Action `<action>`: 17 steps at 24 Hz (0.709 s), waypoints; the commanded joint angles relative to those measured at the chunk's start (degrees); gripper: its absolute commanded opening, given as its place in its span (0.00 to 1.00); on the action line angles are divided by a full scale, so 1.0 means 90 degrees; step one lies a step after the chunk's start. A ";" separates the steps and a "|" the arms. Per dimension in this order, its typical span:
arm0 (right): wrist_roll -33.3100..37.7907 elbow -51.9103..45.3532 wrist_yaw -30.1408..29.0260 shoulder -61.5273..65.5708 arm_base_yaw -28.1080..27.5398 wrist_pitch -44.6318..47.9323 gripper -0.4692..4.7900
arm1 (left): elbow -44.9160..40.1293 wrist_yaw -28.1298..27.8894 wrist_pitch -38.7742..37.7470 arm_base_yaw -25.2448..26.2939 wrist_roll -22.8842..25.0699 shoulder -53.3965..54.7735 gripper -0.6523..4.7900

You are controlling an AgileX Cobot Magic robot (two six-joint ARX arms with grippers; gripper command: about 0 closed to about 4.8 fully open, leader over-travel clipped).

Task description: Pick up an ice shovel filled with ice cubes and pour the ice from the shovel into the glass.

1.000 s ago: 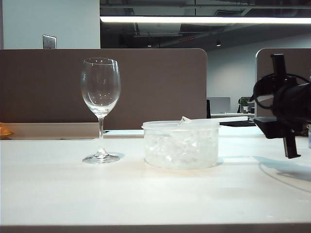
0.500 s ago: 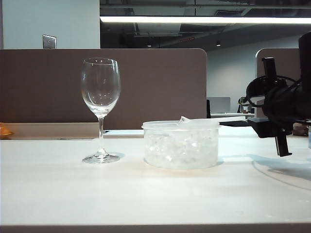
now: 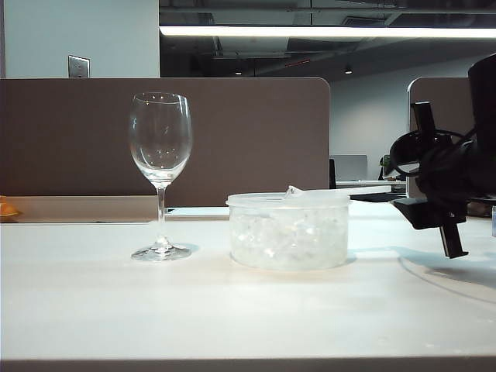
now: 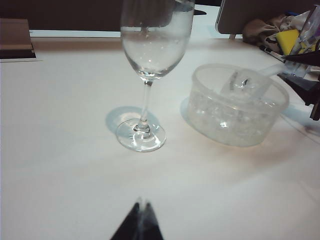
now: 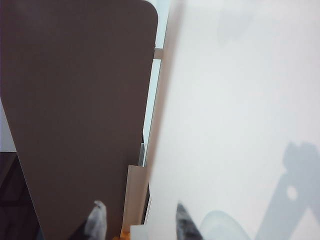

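**Right claw lining up on the scoop, nothing grabbed yet**

Right claw (image 3: 440, 182) is hanging at the right edge of the table (image 3: 232, 318), well apart from the tub (image 3: 288, 231), fingers standing apart one above the other and gripping nothing. Wrist is rolled on its side; my read is that's to meet the flat handle edge-on.

Ice shovel (image 4: 245, 82) is sitting in the tub, bowl down in the ice cubes (image 4: 225, 112), handle leaning over the far right rim toward the right arm. That's why the right arm is taking this pick: the handle is pointing its way.

The glass (image 3: 160, 174) is standing upright left of the tub, near but not touching, and looking empty, though through clear glass that's hard to confirm. It's placed close so the pour is a short carry.

Left claw (image 4: 138, 220) is parked on the near side of the glass, tips pressed together, holding nothing and keeping out of the way.

Task is at the approach stage: scoop unlifted, no ice poured.
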 commanded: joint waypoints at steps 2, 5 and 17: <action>-0.0046 0.0068 -0.0214 -0.0019 -0.0002 0.0078 0.43 | 0.0005 0.0046 0.0002 0.0007 0.0024 0.0005 0.11; -0.0046 0.0126 -0.0284 -0.0019 -0.0002 0.0083 0.43 | 0.0005 0.0046 0.0002 0.0007 0.0022 0.0005 0.11; -0.0041 0.0148 -0.0568 -0.0019 0.0000 -0.0044 0.41 | 0.0005 0.0046 0.0002 0.0007 0.0022 0.0005 0.11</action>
